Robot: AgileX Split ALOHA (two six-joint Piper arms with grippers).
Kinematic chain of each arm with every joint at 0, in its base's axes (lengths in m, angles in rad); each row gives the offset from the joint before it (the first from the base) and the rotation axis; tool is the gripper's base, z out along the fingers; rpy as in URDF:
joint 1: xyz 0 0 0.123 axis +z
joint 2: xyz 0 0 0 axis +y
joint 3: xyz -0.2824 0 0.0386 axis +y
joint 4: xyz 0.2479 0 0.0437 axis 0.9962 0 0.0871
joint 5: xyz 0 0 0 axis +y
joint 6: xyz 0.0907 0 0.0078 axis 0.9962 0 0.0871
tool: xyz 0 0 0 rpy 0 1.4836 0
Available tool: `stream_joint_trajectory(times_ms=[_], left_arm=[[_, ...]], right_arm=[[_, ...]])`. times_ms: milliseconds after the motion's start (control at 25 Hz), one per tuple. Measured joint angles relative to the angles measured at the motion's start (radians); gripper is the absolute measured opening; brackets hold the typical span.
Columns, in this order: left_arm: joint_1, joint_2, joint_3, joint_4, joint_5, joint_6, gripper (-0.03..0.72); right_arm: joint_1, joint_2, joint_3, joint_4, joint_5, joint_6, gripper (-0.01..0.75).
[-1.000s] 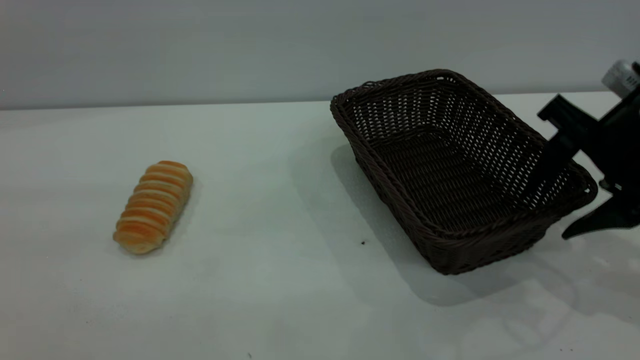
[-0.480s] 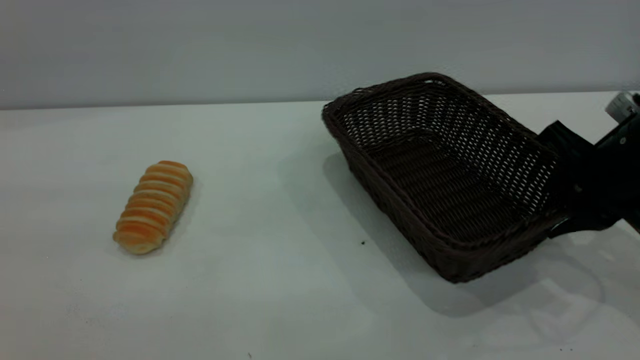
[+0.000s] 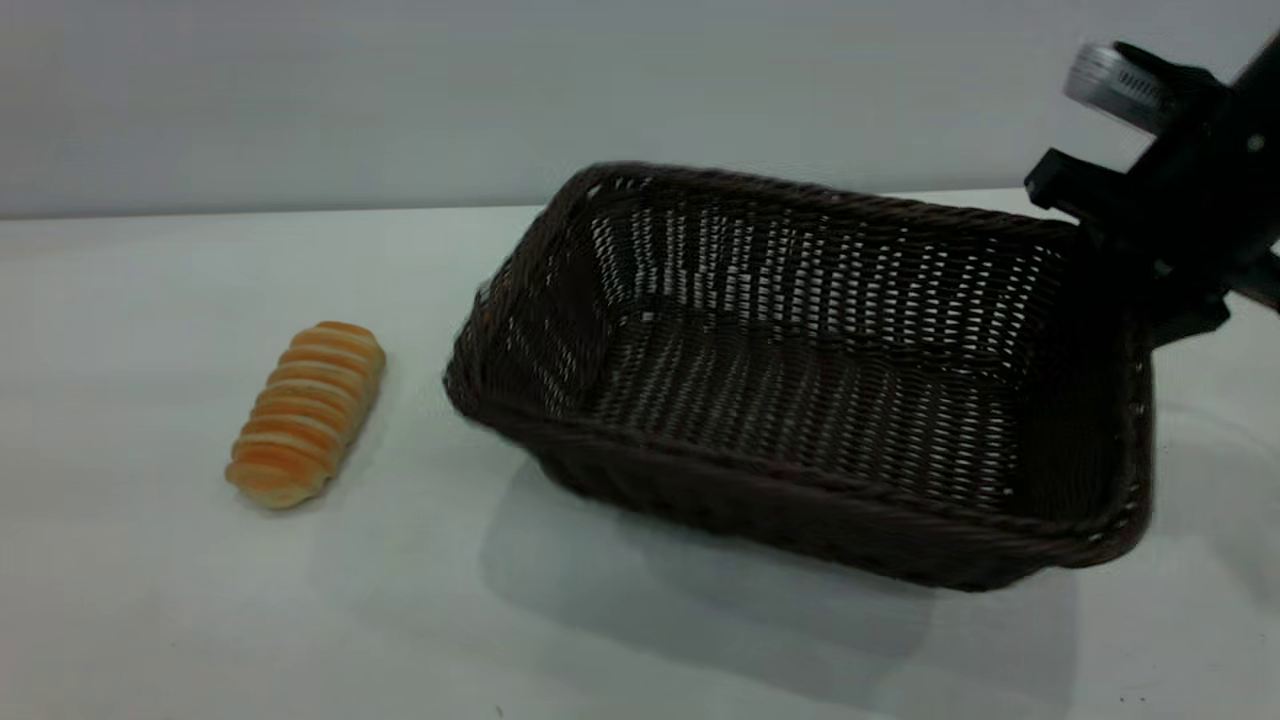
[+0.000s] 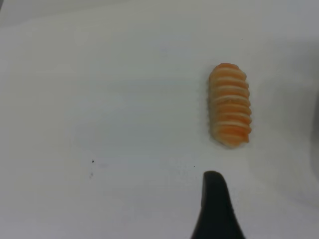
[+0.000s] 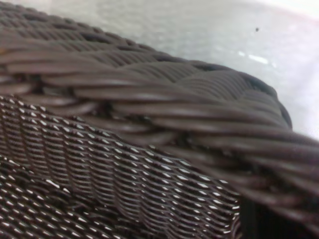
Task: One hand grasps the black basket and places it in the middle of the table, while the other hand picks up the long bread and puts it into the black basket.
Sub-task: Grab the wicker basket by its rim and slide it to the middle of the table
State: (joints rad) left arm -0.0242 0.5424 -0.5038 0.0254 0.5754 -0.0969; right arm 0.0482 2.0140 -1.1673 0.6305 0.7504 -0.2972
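The black basket (image 3: 800,400) hangs tilted above the table (image 3: 600,650), its long side towards the camera and its shadow beneath it. My right gripper (image 3: 1115,285) is shut on the basket's right end rim. In the right wrist view the braided rim (image 5: 164,114) fills the picture, with a dark finger (image 5: 259,224) against the wall. The long bread (image 3: 308,412) lies ridged side up at the table's left, apart from the basket. In the left wrist view the bread (image 4: 229,110) lies ahead of my left gripper (image 4: 247,219). One black finger (image 4: 214,206) shows, with nothing held.
A grey wall (image 3: 400,90) runs behind the table's far edge. Bare white tabletop lies between the bread and the basket's left end, and along the front. A few tiny dark specks (image 4: 92,161) dot the surface.
My right gripper has closed on the basket's rim, lifted it and swung it left towards the table's middle, turning it broadside. The bread has not moved.
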Motion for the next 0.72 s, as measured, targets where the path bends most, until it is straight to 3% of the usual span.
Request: stream_joint_trajectory(times_ms=[160, 440, 720], left_arm=[[0.000, 0.000, 0.000, 0.000, 0.000, 0.000, 0.551], [0.000, 0.000, 0.000, 0.000, 0.000, 0.002, 0.551], [0.000, 0.000, 0.000, 0.000, 0.000, 0.002, 0.551]], right_arm=[[0.042, 0.071, -0.127, -0.075, 0.064, 0.024, 0.135], [0.204, 0.215, -0.307, -0.075, 0.082, 0.029, 0.133], [0.218, 0.262, -0.358, -0.080, 0.104, 0.029, 0.159]])
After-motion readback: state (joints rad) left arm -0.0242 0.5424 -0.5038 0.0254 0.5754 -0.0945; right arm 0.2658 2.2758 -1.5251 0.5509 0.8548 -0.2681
